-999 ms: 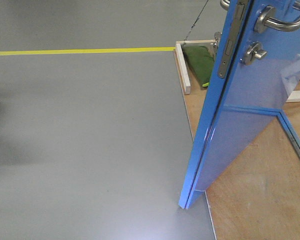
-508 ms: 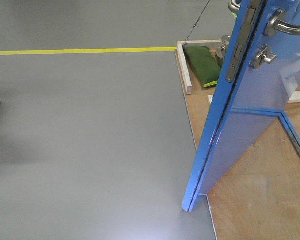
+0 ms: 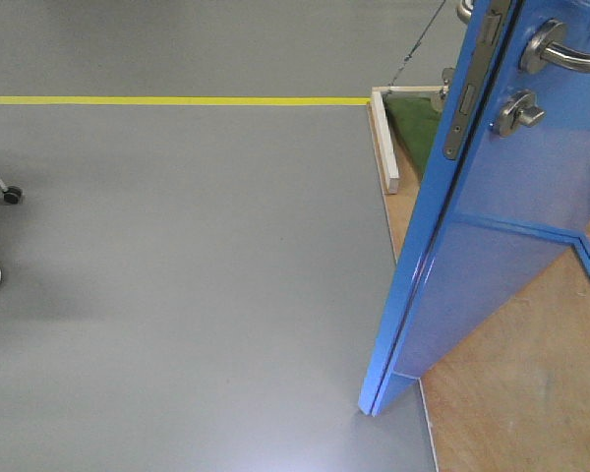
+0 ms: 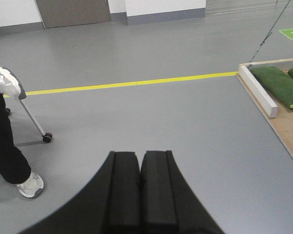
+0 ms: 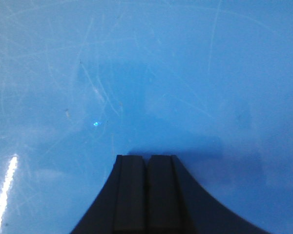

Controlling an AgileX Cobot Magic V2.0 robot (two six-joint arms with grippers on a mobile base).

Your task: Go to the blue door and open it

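Left gripper [image 4: 140, 156]: jaws pressed together, empty, over grey floor [image 4: 161, 112]. Right gripper [image 5: 146, 160]: jaws together, empty, close to blue door [image 3: 501, 256]. Door: ajar, right of front view, edge showing; lever handle [image 3: 570, 54] above lock knob [image 3: 516, 113]. Beyond: green bags [image 4: 278, 85], yellow floor line [image 3: 177, 100].

The left hand [image 4: 140, 156] and right hand [image 5: 146, 158] are matte black with flat fingers [image 4: 124, 187].
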